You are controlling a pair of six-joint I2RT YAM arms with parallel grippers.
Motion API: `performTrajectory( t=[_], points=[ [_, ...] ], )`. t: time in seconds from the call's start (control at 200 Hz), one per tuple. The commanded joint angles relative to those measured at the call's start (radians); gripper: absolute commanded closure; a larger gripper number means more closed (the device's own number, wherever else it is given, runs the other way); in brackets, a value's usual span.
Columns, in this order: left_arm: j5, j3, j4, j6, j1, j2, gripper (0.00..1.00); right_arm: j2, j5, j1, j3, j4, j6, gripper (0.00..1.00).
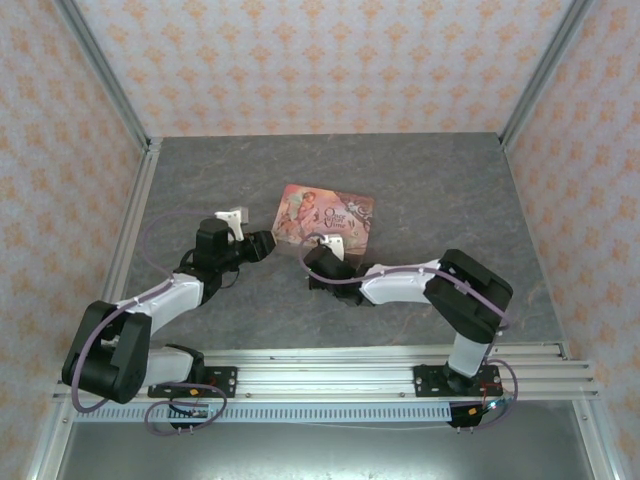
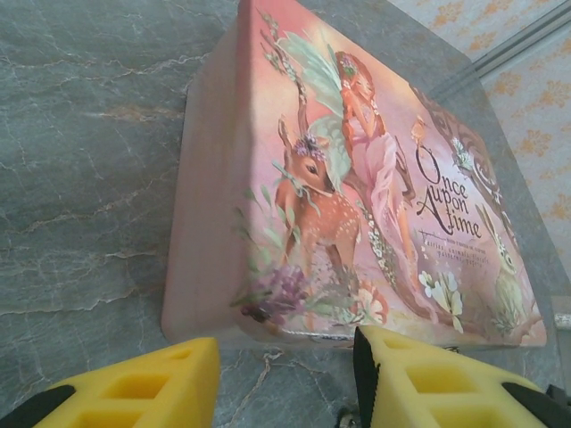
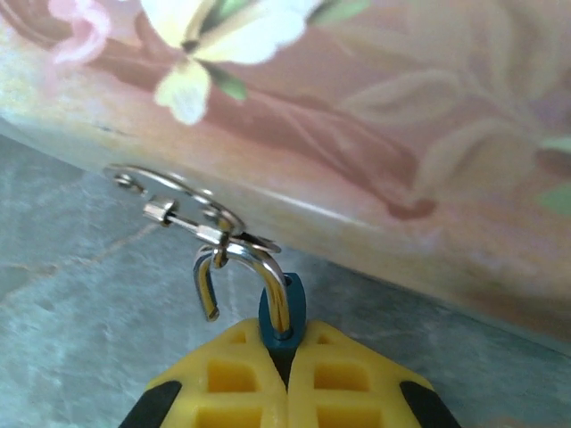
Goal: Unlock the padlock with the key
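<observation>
The padlock [image 3: 282, 308] is a small blue-teal body pinched between the yellow fingertips of my right gripper [image 3: 285, 343], which is shut on it. Its metal shackle [image 3: 243, 260] stands up with one end free and hooks a thin wire ring [image 3: 178, 201] at the foot of the pink tin [image 3: 375, 116]. From above, the right gripper [image 1: 312, 262] sits at the tin's near edge. My left gripper [image 2: 285, 379] is open, its yellow fingers [image 2: 152, 383] apart over bare table just short of the tin's near corner [image 2: 223, 321]. The key cannot be made out.
The pink illustrated tin [image 1: 322, 220] lies flat mid-table, with the left gripper [image 1: 268, 243] at its left corner. Grey marbled tabletop [image 1: 420, 180] surrounds it. Metal frame posts [image 1: 135, 210] and patterned walls close in the sides and back.
</observation>
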Motion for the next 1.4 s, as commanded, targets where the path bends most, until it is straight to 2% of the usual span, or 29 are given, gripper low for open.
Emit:
performTrajectory(
  t=[0.0,0.325,0.541,0.731,0.851,1.056,1.186,1.396],
  points=[
    [-0.005,-0.011,-0.022,0.026,0.013,-0.029,0.55,-0.055,0.069,0.005,0.086,-0.24,-0.146,1.0],
    [0.004,-0.021,0.004,0.013,0.012,-0.016,0.55,-0.009,-0.107,-0.01,0.287,-0.574,-0.405,1.0],
    [-0.003,-0.044,0.013,0.013,0.012,-0.014,0.55,0.0,-0.055,-0.056,0.366,-0.709,-0.445,1.0],
    [0.003,-0.052,0.01,0.016,0.012,-0.016,0.55,0.037,0.007,-0.058,0.427,-0.79,-0.445,1.0],
    [0.01,-0.059,0.017,0.01,0.012,-0.013,0.55,0.048,0.033,-0.06,0.426,-0.79,-0.401,1.0],
    [0.007,-0.074,0.023,-0.013,0.011,-0.036,0.55,0.006,-0.125,-0.093,0.317,-0.634,-0.193,1.0],
    [-0.001,-0.072,-0.01,-0.013,0.01,-0.078,0.55,-0.019,-0.178,-0.107,0.247,-0.532,-0.064,1.0],
    [-0.029,-0.052,-0.095,-0.004,0.009,-0.169,0.55,-0.072,-0.122,-0.129,0.194,-0.515,0.036,1.0]
  ],
)
